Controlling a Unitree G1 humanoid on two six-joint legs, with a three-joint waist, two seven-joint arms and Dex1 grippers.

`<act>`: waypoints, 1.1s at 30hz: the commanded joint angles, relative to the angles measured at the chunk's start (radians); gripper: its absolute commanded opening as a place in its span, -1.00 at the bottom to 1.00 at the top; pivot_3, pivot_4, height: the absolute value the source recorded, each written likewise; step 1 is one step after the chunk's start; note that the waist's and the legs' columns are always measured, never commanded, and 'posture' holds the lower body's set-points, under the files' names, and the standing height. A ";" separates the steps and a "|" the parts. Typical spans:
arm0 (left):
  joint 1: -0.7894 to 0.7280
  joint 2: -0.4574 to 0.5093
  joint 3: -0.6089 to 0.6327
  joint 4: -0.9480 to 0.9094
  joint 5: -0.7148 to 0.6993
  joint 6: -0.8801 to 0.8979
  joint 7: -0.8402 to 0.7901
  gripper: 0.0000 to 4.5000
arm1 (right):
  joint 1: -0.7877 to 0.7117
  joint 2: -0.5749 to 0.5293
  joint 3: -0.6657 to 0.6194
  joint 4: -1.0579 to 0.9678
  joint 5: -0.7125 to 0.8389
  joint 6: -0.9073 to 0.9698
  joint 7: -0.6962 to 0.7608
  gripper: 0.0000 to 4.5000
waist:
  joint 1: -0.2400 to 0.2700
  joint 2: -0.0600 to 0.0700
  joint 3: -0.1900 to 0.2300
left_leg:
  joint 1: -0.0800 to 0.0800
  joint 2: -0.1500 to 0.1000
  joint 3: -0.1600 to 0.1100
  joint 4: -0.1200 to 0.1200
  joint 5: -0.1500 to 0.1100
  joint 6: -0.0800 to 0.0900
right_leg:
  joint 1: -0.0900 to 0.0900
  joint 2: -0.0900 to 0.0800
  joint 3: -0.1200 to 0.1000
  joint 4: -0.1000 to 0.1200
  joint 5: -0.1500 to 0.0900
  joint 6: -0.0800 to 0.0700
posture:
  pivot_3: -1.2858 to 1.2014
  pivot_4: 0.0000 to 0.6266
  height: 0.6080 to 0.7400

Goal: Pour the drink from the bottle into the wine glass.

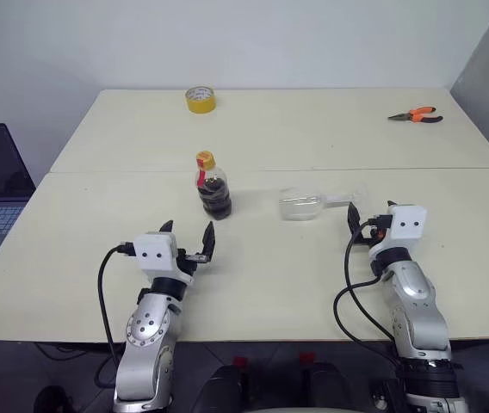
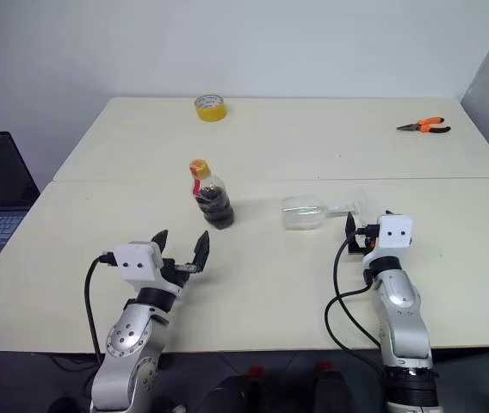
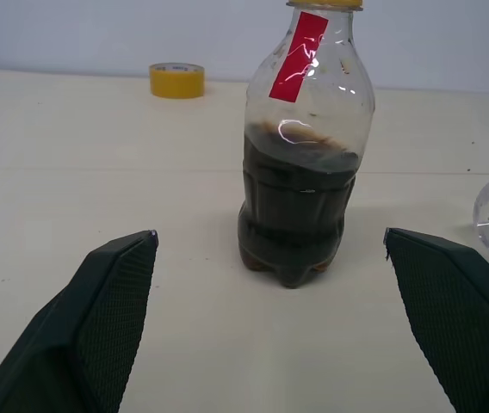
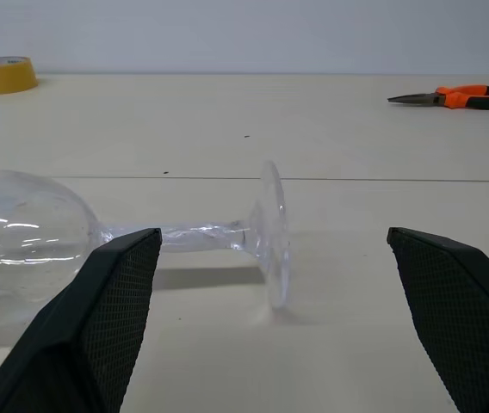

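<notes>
Your clear stemmed wine glass [image 1: 303,205] lies toppled at three o'clock of the yellow-capped cola bottle [image 1: 213,188]. Left gripper [image 1: 188,242] and right gripper [image 1: 369,217] gape empty. Yellow tape roll [image 1: 201,99] at twelve, orange pliers [image 1: 415,114] at two.

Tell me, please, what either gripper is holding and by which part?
Nothing: both the left gripper and right gripper have open, empty jaws.

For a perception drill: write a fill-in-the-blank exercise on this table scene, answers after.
1. The wine glass is not upright; it lies on its ____.
2. The bottle has a ____ cap.
3. Both the left pincer and the right pincer are ____.
4. The orange-handled tool at the far corner is a pair of ____.

Answers: side; yellow; open; pliers
</notes>
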 commanded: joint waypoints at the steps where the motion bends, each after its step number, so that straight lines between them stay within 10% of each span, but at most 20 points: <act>1: -0.001 0.005 0.000 -0.013 -0.001 0.005 0.002 0.99 | -0.006 -0.001 -0.016 -0.033 0.018 -0.028 0.005 1.00 | 0.000 0.000 0.000 | 0.000 0.000 0.000 0.000 0.000 0.000 | 0.000 0.000 0.000 0.000 0.000 0.000 | 0.03 -0.52 1.00; 18: -0.168 0.098 0.041 0.096 -0.031 -0.006 -0.091 0.99 | -0.038 -0.051 0.049 -0.090 0.004 -0.127 0.117 1.00 | -0.001 0.000 0.000 | 0.000 0.000 0.000 0.000 0.000 0.000 | 0.000 0.000 0.000 0.000 0.000 0.000 | 0.03 -0.52 1.00; 33: -0.368 0.171 0.055 0.313 -0.047 0.017 -0.179 0.99 | -0.254 -0.313 0.214 0.015 0.152 -0.017 0.654 1.00 | -0.001 -0.001 0.001 | 0.000 0.000 -0.001 0.001 0.000 0.000 | 0.001 0.000 -0.002 0.000 0.000 0.000 | 0.03 -0.52 1.00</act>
